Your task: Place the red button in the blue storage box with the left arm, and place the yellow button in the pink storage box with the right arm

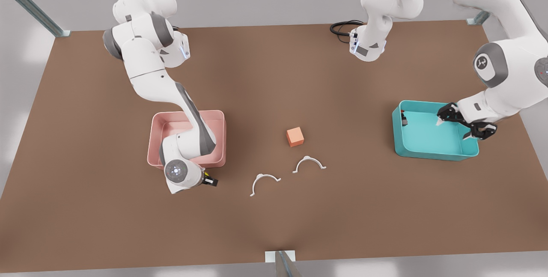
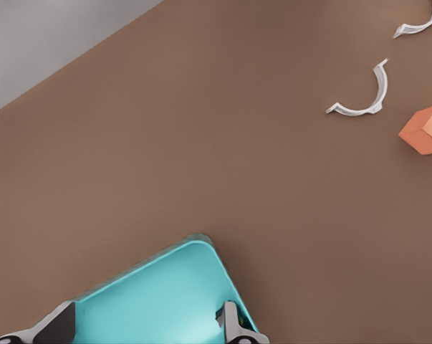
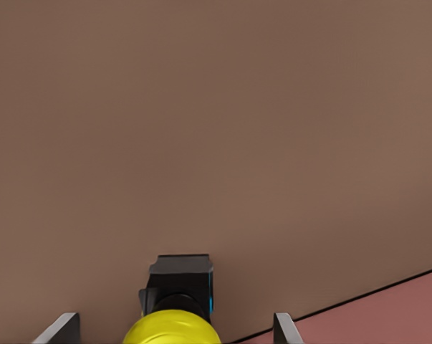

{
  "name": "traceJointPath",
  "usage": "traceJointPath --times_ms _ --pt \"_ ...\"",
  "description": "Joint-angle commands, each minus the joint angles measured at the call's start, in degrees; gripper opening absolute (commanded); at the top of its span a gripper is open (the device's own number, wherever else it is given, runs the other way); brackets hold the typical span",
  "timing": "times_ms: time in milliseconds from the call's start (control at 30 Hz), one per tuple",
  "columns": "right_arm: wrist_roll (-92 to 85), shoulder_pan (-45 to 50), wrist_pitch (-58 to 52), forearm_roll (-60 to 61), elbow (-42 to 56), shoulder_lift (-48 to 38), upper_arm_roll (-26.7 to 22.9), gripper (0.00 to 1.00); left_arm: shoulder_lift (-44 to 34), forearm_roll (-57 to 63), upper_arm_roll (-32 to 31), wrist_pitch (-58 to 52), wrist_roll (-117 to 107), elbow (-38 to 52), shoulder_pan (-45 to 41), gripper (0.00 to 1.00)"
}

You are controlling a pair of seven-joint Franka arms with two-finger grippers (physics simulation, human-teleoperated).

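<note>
The blue storage box (image 1: 428, 152) stands on the front view's right. The red button (image 1: 403, 118) lies inside it against the wall nearest the table's middle. My left gripper (image 1: 453, 129) hangs open over the other end of that box, nothing between its fingers (image 2: 230, 321); the box's corner (image 2: 201, 251) lies under it. The pink storage box (image 1: 214, 116) is on the front view's left. The yellow button (image 3: 171, 328), on a black base, rests on the table just outside its near edge (image 3: 387, 308). My right gripper (image 3: 173, 326) is open around the button, fingers apart from it.
An orange cube (image 1: 295, 136) sits mid-table, with two white curved clips (image 1: 309, 163) (image 1: 263, 181) nearer the front edge. A black cable (image 1: 342, 26) loops at the back. Open brown tabletop lies between the two boxes.
</note>
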Motion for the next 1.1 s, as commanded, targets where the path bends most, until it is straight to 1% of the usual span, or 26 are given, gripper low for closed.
traceJointPath --times_ms 0,33,67,100,133,467,500,533,600,633,667,833,1000,1067 --pt "-5.12 0.02 0.68 -0.27 0.03 0.41 0.01 1.00 -0.59 0.40 -0.04 -10.09 -38.43 4.52 0.36 1.00" --pt "-5.21 0.02 1.03 -0.27 0.03 0.77 -0.08 1.00 -1.56 2.76 -3.54 -10.18 -41.85 5.40 2.20 1.00" --pt "-5.21 0.02 1.38 -0.27 0.03 0.94 0.01 1.00 -3.67 7.78 -18.65 -10.17 -45.37 5.49 13.52 1.00" --pt "-5.12 0.02 1.38 -0.27 0.03 0.94 0.01 1.00 -4.46 8.75 -26.05 -10.17 -47.48 5.58 19.52 1.00" --pt "-5.04 0.02 1.47 -0.27 0.03 1.03 -0.08 1.00 -4.20 8.67 -27.20 -10.18 -50.47 6.63 19.96 1.00" --pt "-6.27 0.10 0.42 1.40 -0.06 0.94 0.09 1.00 -3.67 8.40 -27.11 -11.85 -50.64 6.63 19.79 1.00" --pt "-6.18 0.10 0.42 1.49 -0.06 1.03 0.09 0.97 -3.67 8.40 -27.11 -11.85 -50.64 6.63 19.79 1.00" --pt "-6.18 0.10 0.42 1.49 -0.06 1.03 0.09 0.86 -3.67 8.40 -27.11 -11.85 -50.64 6.63 19.79 1.00" --pt "-6.18 0.10 0.42 1.49 -0.06 1.03 0.09 0.35 -3.67 8.40 -27.11 -11.85 -50.64 6.55 19.79 1.00" --pt "-6.09 0.10 0.42 1.49 -0.06 1.03 0.09 0.30 -3.67 8.40 -27.11 -11.85 -50.64 6.55 19.79 1.00" --pt "-6.09 0.19 0.50 1.67 -0.06 1.03 0.09 0.27 -3.67 8.40 -27.11 -11.93 -50.64 6.55 19.79 1.00" --pt "-7.23 0.02 0.94 1.23 0.11 0.24 0.09 0.26 -3.67 8.40 -27.11 -11.93 -50.64 6.55 19.79 1.00" --pt "-9.96 0.10 0.50 0.96 0.11 -5.12 -0.17 0.25 -4.02 8.31 -27.11 -12.72 -50.73 6.63 19.79 1.00" --pt "-13.56 0.02 0.33 0.96 -0.15 -8.28 -0.34 0.25 -4.11 8.23 -27.11 -12.72 -50.73 6.63 19.79 1.00"
